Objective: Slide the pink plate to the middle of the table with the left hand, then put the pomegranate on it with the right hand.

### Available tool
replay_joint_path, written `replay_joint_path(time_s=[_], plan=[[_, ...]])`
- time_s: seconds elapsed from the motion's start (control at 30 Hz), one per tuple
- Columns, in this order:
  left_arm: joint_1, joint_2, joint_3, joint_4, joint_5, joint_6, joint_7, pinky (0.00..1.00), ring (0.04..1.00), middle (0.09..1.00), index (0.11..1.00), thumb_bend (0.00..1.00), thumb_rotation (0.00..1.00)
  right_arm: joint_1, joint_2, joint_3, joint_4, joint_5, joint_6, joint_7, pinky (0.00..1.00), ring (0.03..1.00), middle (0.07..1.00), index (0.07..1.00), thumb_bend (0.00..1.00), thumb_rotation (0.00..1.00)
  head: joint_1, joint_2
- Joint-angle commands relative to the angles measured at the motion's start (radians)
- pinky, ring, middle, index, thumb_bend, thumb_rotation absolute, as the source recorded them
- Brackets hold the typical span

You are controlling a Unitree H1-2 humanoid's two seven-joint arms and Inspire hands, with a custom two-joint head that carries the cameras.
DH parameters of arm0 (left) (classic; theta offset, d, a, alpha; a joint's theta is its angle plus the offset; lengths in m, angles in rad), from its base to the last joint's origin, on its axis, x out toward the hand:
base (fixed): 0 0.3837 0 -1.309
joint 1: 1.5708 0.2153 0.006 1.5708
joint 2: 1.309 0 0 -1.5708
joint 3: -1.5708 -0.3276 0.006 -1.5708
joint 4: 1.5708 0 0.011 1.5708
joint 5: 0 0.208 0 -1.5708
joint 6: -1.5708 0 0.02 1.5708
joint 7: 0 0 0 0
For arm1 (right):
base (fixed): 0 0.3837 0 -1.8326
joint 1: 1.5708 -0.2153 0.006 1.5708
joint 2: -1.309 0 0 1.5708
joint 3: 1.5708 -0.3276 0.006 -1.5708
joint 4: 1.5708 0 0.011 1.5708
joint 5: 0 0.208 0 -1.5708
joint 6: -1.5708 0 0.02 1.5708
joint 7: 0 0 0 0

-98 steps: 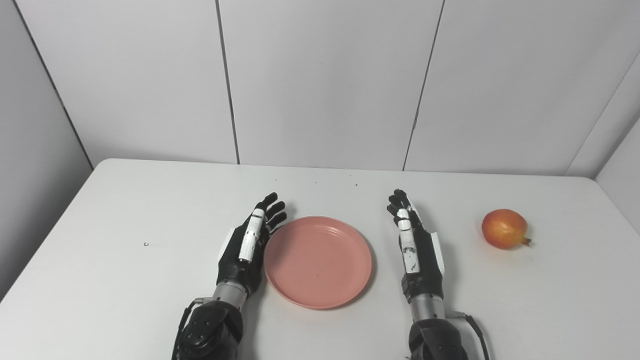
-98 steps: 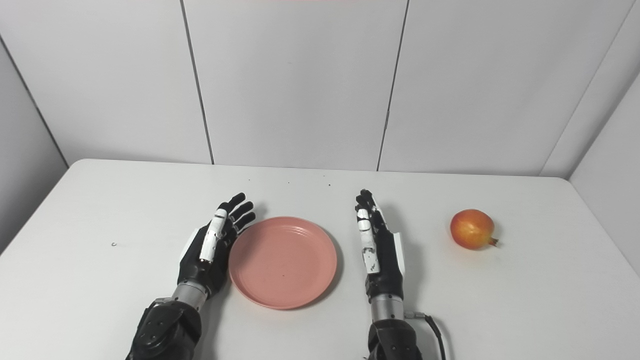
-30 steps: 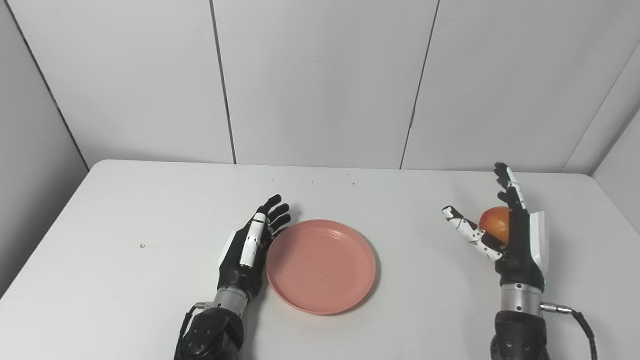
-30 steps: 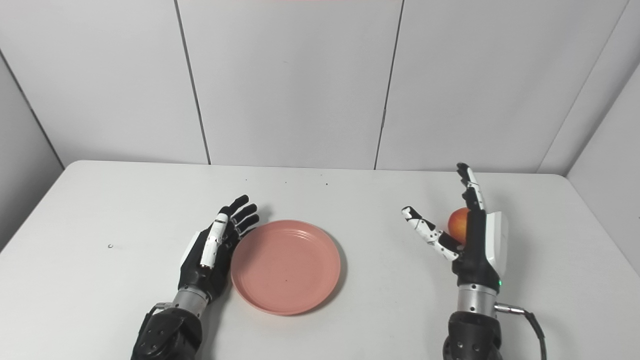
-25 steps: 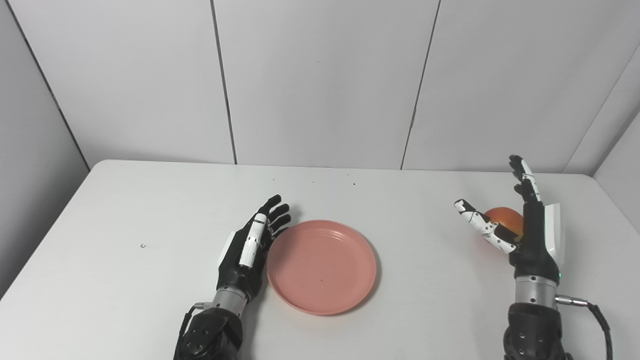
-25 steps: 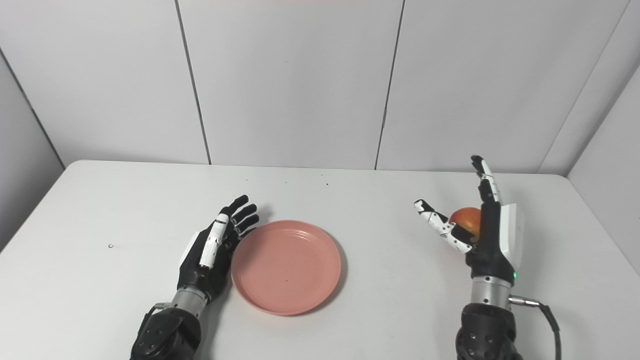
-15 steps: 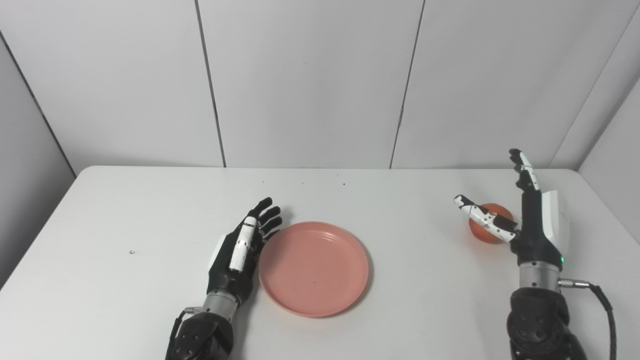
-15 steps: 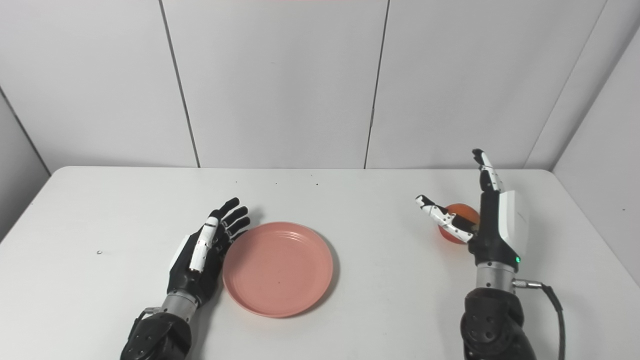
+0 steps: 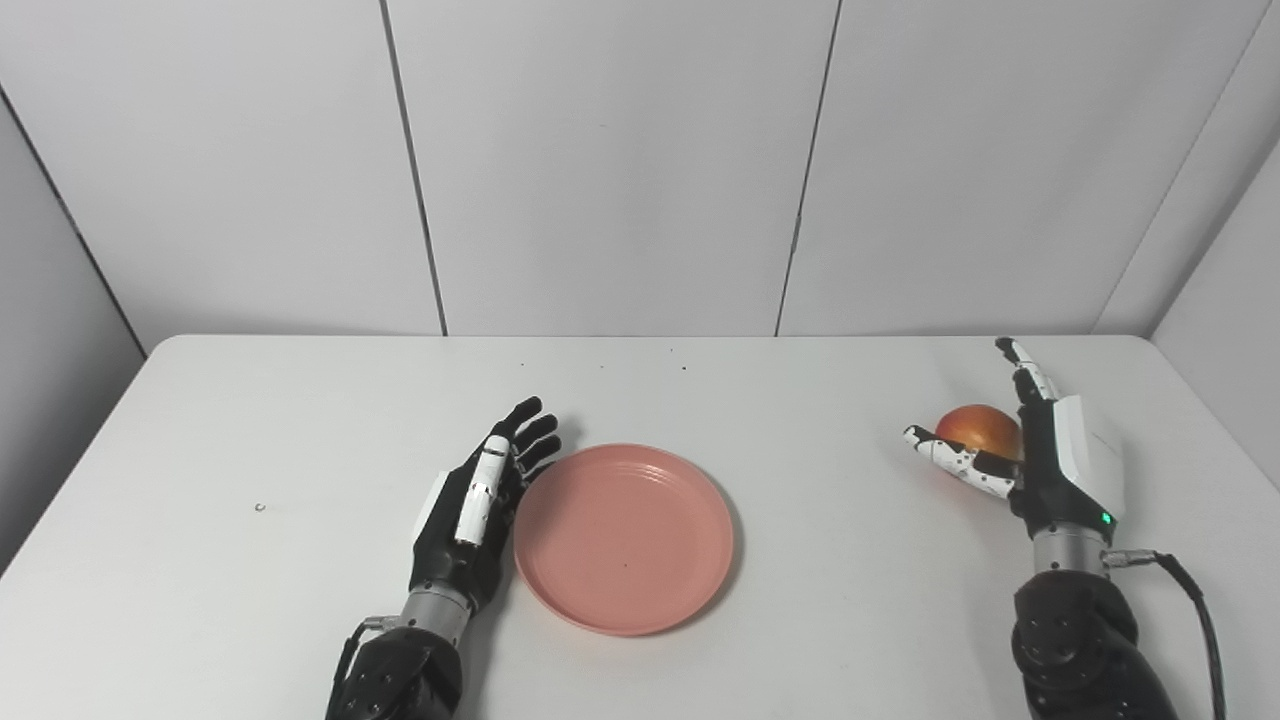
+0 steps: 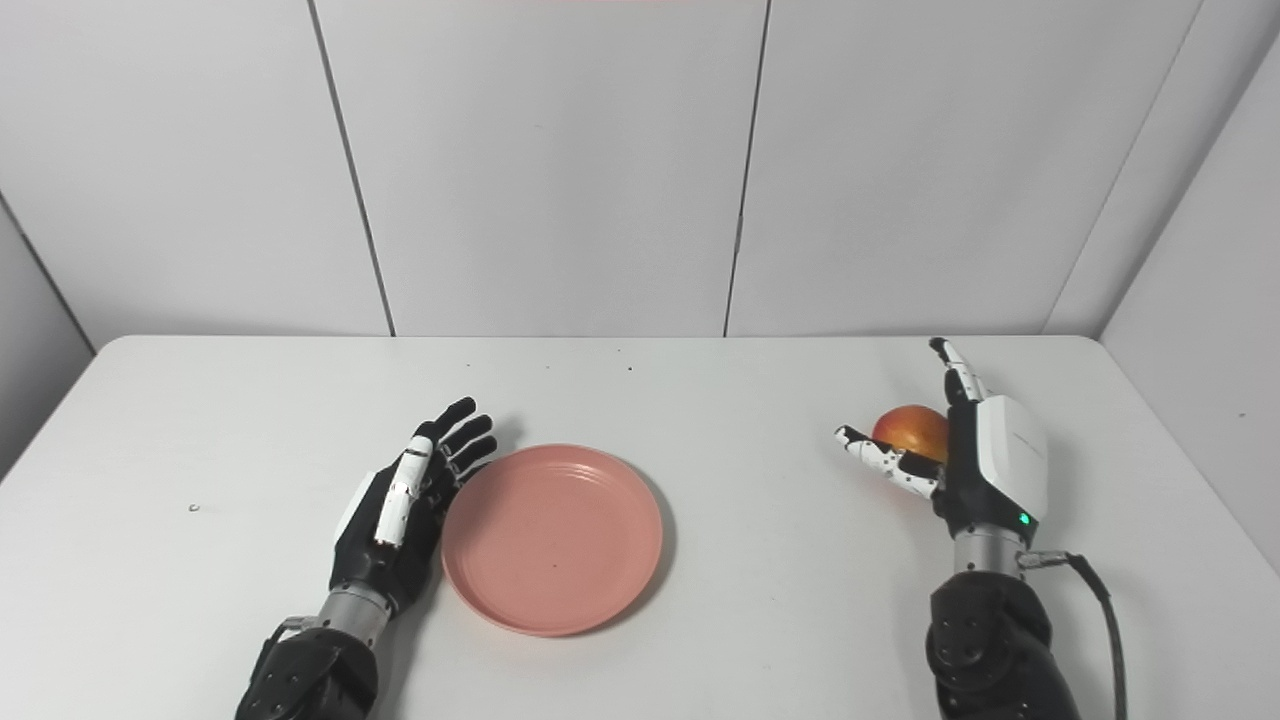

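Table point(image 9: 250, 420): white, and we see it backed by pale grey wall panels.
Pink plate point(image 9: 623, 538): flat on the table, near the middle and toward the near edge; nothing lies on it.
Left hand point(image 9: 470, 510): we note it resting on the table just beside the plate's left rim, edge-on, fingers straight and slightly spread, pointing away from the robot. It holds nothing. We cannot tell whether its side actually touches the rim.
Pomegranate point(image 9: 978, 432): red-orange, on the right side of the table, well apart from the plate. It sits inside the curve of the right hand; whether it rests on the table or is lifted we cannot tell.
Right hand point(image 10: 985, 455): upright around the pomegranate, white back plate facing right, thumb reaching across the near-left side of the fruit, fingers extended up behind it. The thumb and fingers are wide apart and not closed onto the fruit; we see no firm grasp.
Speck point(image 9: 260, 507): 1 small dark mark on the table's left part, well apart from everything else.
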Motion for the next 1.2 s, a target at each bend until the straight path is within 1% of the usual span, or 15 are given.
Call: replay_joint_path(time_s=[0.0,0.17,0.3,0.43,0.57,0.63,0.73,0.8,0.93,1.1,1.17], plan=[[0.002,0.001,-0.002,-0.011,-0.004,-0.003,-0.006,0.85,0.875,0.869,0.847,0.31,0.89,-0.053,-0.033,-0.001,0.003,0.004,0.010,-0.020,0.72,0.840,0.877,0.872,0.78,0.43,0.001,-0.001],[0.002,0.005,-0.003,-0.009,-0.002,0.002,-0.009,0.85,0.882,0.874,0.847,0.32,0.91,-0.078,-0.048,0.006,0.083,0.031,0.012,-0.017,0.71,0.836,0.874,0.867,0.79,0.42,0.001,-0.010],[0.003,-0.001,0.001,-0.009,-0.006,0.000,-0.005,0.85,0.878,0.872,0.848,0.31,0.88,-0.094,-0.061,0.020,0.135,0.038,0.009,-0.020,0.73,0.845,0.873,0.868,0.78,0.43,0.003,-0.009],[0.002,0.000,0.001,-0.007,-0.004,0.000,-0.006,0.85,0.880,0.877,0.855,0.31,0.89,-0.108,-0.067,0.027,0.171,0.048,0.006,-0.030,0.73,0.838,0.866,0.861,0.78,0.42,0.000,-0.003],[0.000,-0.001,0.003,-0.007,-0.007,0.002,-0.007,0.85,0.876,0.875,0.852,0.30,0.86,-0.121,-0.076,0.039,0.209,0.060,-0.004,-0.035,0.72,0.831,0.865,0.860,0.80,0.40,0.001,-0.001],[-0.001,0.003,0.000,-0.005,-0.003,-0.003,-0.011,0.85,0.882,0.876,0.853,0.31,0.89,-0.124,-0.078,0.046,0.220,0.065,-0.006,-0.042,0.69,0.807,0.853,0.847,0.81,0.37,0.001,-0.001],[-0.001,0.005,-0.002,-0.004,-0.001,-0.006,-0.013,0.85,0.883,0.876,0.852,0.31,0.90,-0.124,-0.079,0.052,0.226,0.083,-0.014,-0.043,0.67,0.797,0.849,0.843,0.80,0.35,0.001,0.000],[-0.001,0.004,-0.002,-0.007,0.001,-0.003,-0.011,0.85,0.883,0.874,0.848,0.31,0.91,-0.122,-0.079,0.053,0.229,0.099,-0.023,-0.042,0.65,0.787,0.849,0.838,0.78,0.31,0.001,0.001],[0.000,0.002,-0.001,-0.006,0.000,-0.006,-0.010,0.85,0.882,0.873,0.847,0.31,0.91,-0.121,-0.080,0.056,0.240,0.127,-0.043,-0.048,0.64,0.776,0.836,0.819,0.76,0.24,0.001,0.002],[0.002,-0.001,0.000,-0.014,-0.003,0.004,-0.006,0.85,0.880,0.872,0.847,0.31,0.90,-0.119,-0.080,0.063,0.256,0.140,-0.063,-0.069,0.63,0.750,0.809,0.787,0.72,0.12,0.002,0.003],[0.002,-0.002,0.001,-0.015,-0.005,0.007,-0.006,0.85,0.879,0.871,0.846,0.31,0.89,-0.118,-0.080,0.064,0.257,0.149,-0.062,-0.068,0.62,0.743,0.805,0.782,0.72,0.09,0.002,0.003]])
